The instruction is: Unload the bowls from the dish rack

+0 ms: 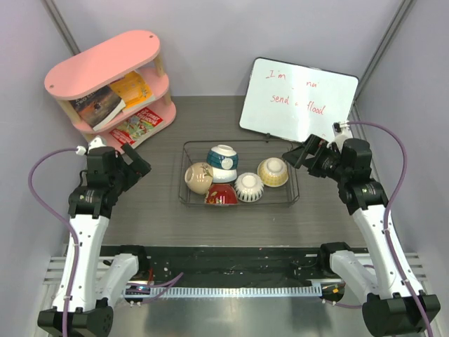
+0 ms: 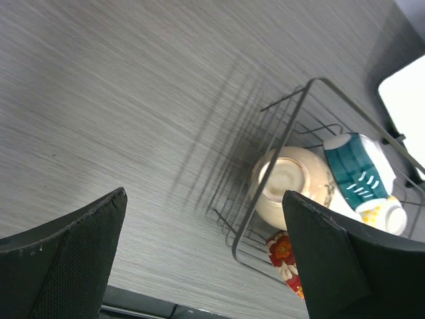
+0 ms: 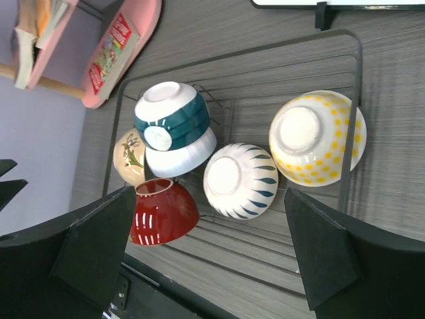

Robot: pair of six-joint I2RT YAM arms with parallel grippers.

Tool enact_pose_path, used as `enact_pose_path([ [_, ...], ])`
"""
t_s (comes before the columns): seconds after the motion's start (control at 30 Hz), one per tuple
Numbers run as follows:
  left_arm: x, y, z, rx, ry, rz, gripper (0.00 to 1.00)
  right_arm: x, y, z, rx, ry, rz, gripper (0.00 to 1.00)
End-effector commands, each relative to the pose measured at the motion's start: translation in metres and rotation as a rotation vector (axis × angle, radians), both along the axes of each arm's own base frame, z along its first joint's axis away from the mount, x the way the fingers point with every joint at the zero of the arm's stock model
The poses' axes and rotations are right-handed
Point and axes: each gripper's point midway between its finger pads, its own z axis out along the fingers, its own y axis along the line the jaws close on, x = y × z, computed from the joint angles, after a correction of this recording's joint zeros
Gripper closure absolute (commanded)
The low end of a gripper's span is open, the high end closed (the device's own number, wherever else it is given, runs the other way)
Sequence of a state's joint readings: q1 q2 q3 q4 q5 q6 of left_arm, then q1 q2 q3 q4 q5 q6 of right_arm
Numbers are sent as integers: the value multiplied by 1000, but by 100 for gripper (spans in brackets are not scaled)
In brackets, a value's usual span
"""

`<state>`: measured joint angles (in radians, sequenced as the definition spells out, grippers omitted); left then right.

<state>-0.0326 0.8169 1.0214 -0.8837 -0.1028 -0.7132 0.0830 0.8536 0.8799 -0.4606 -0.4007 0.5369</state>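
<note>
The black wire dish rack sits mid-table and holds all the bowls upside down or on edge: cream, blue stacked with white, red, white ribbed, yellow patterned. My left gripper is open and empty, hovering left of the rack. My right gripper is open and empty above the rack's right end. The right wrist view shows the rack with the red bowl, white ribbed bowl and yellow bowl. The left wrist view shows the cream bowl behind the rack's corner.
A pink shelf with books stands at the back left. A whiteboard with red writing leans behind the rack. Bare grey table lies left, right and in front of the rack.
</note>
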Motion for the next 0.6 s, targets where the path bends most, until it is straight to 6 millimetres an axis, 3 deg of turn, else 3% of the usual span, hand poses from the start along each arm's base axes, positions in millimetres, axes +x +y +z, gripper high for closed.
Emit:
enact_pose_path([
  [0.0, 1, -8, 33, -26, -139, -43, 0, -6, 9, 21, 76, -102, 21, 0],
  [0.23, -20, -21, 42, -79, -279, -101, 0, -1, 7, 13, 6, -60, 40, 0],
  [0.43, -42, -19, 33, -88, -283, -80, 0, 4, 9, 3, -11, -15, 23, 0],
  [0.57, -36, -11, 36, -2, -236, -99, 0, 2, 21, 6, -26, -39, 14, 0],
])
